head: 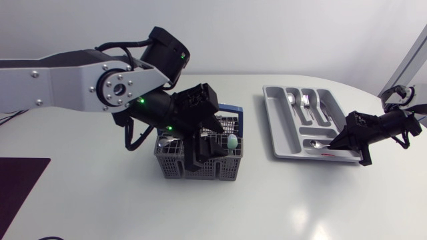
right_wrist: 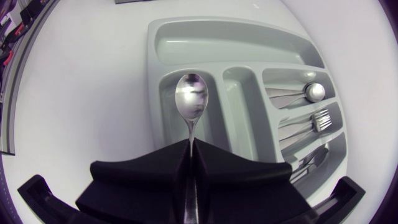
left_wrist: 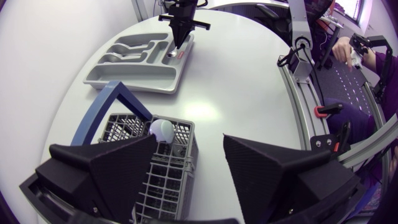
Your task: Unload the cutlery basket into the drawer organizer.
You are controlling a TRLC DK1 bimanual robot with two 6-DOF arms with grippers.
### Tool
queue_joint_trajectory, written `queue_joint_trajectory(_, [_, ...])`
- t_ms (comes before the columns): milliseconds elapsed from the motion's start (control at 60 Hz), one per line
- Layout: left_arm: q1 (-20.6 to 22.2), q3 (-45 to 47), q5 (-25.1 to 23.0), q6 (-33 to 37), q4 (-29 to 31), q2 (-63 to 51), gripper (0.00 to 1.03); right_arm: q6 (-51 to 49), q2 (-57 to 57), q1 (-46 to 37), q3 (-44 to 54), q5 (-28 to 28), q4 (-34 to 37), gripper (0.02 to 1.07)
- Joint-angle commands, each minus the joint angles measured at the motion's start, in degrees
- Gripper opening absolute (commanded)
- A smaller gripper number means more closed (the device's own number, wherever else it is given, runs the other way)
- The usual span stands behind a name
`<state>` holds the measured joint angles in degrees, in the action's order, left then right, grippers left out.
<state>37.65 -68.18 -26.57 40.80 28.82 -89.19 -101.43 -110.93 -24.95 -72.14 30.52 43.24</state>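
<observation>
A dark grey cutlery basket [head: 175, 163] with a blue handle [left_wrist: 109, 102] stands mid-table. A pale mint rounded spoon bowl [head: 231, 142] sticks up from it. My left gripper [head: 207, 150] hangs open just over the basket, one finger [left_wrist: 106, 165] above the mesh and the mint bowl [left_wrist: 162, 129] ahead of it. The grey drawer organizer [head: 277, 120] lies to the right. My right gripper [head: 348, 139] is shut on a steel spoon [right_wrist: 191, 102], holding its bowl low over a long compartment of the organizer [right_wrist: 249, 37].
Forks [right_wrist: 320, 118] and another spoon [right_wrist: 314, 91] lie in the organizer's side compartments. A dark mat [head: 20, 180] covers the table's front left corner. White tabletop lies between basket and organizer.
</observation>
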Motion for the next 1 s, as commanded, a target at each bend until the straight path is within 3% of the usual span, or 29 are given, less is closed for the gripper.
queue_joint_trajectory(0, [0.32,-0.37,-0.5,1.22,-0.25,-1.78,0.83,-2.28,-1.74,0.96,-1.16,-0.55,-0.88,0.19])
queue_joint_trajectory(100, [0.32,-0.37,-0.5,1.13,-0.25,-2.13,0.83,-1.67,-1.65,1.4,-0.02,-1.61,-3.25,0.39])
queue_joint_trajectory(400, [0.41,-0.11,-0.5,1.48,-0.52,-3.27,0.83,0.7,2.57,-0.45,2.0,0.5,-6.24,0.66])
queue_joint_trajectory(483, [0.5,0.24,-0.5,1.48,-1.4,-3.54,0.83,0.97,5.11,-1.07,3.67,2.26,-6.15,0.88])
queue_joint_trajectory(517, [0.58,0.33,-0.5,1.66,-1.48,-3.63,0.83,0.97,6.26,-1.15,4.99,2.52,-6.15,1.04])
queue_joint_trajectory(750, [0.58,-0.55,-1.21,1.92,-2.28,-5.12,0.82,1.23,13.82,-1.68,12.72,8.15,-6.15,1.03])
queue_joint_trajectory(900, [-0.21,-1.95,-3.76,1.57,-3.07,-7.4,0.73,0.88,17.77,-1.77,18.26,10.43,-6.51,1.03])
queue_joint_trajectory(983, [-0.3,-2.13,-4.19,1.39,-4.12,-8.64,0.72,0.7,19.35,-1.68,20.46,11.22,-6.51,1.03])
